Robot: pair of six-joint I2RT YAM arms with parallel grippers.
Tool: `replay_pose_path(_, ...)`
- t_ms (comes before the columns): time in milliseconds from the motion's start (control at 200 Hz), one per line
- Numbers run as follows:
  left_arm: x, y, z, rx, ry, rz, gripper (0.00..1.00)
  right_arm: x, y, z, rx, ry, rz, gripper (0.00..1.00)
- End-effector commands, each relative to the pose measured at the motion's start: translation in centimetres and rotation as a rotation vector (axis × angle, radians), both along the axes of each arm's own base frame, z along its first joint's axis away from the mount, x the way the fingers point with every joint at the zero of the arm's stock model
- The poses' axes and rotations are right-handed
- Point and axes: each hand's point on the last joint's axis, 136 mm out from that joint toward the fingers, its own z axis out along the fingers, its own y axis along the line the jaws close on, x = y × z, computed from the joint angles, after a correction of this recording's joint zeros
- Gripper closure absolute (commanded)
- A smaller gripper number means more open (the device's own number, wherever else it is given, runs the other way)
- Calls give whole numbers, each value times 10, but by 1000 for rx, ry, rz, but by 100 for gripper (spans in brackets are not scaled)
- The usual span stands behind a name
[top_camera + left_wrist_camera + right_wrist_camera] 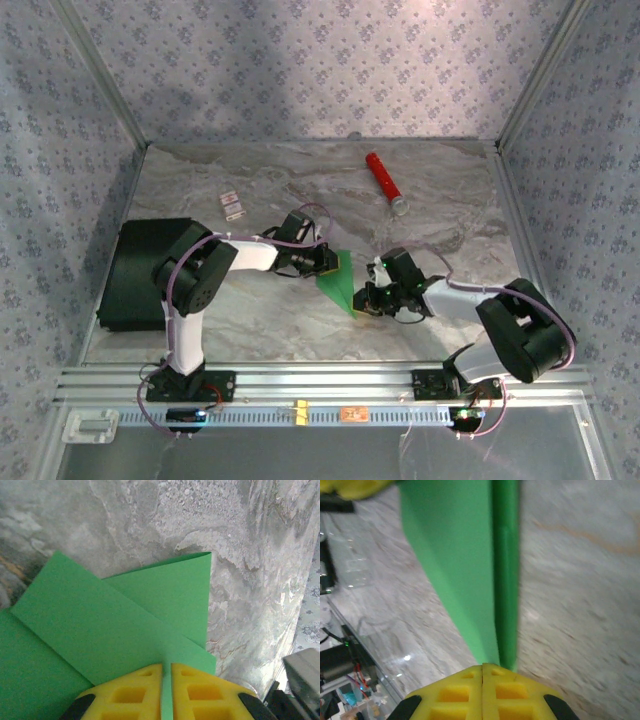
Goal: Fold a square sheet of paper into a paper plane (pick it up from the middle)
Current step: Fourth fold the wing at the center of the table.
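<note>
The square sheet of paper (338, 282) is bright green and folded into a pointed wedge, lying between both arms near the table's middle front. In the left wrist view the paper (125, 625) shows overlapping folded flaps, and my left gripper (166, 666) is slightly open on top of it, a green strip showing between the yellow pads. From above, the left gripper (325, 262) sits at the wedge's upper left side. My right gripper (365, 305) is at its lower tip. In the right wrist view the right gripper (483, 667) is shut on the narrow end of the paper (465, 555).
A red cylinder (383, 180) lies at the back right of the marble table. A black flat box (145, 272) rests at the left edge, with a small white item (232, 205) behind it. An aluminium rail (320, 385) runs along the front.
</note>
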Motion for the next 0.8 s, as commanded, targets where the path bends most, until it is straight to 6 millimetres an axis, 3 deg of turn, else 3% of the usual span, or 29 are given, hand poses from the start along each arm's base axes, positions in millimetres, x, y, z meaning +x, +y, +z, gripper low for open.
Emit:
replay_pose_path(0, -15, 28, -46, 139, 99, 42, 87, -23, -16, -21, -82, 67, 21, 93)
replay_pose_path(120, -14, 28, -45, 137, 99, 45, 88, -31, -20, -21, -83, 80, 28, 94)
replay_pose_path(275, -14, 28, -42, 130, 103, 58, 88, -25, -18, -2, -56, 40, 0, 92)
replay_pose_path(470, -13, 30, -37, 114, 112, 112, 88, -17, -9, 17, -1, 62, -69, 78)
replay_pose_path(535, -12, 31, -35, 111, 116, 128, 88, -17, -10, 15, -15, 83, -97, 70)
replay_pose_path(795, -14, 32, -38, 92, 143, 168, 88, -21, -8, 7, -30, 113, -108, 68)
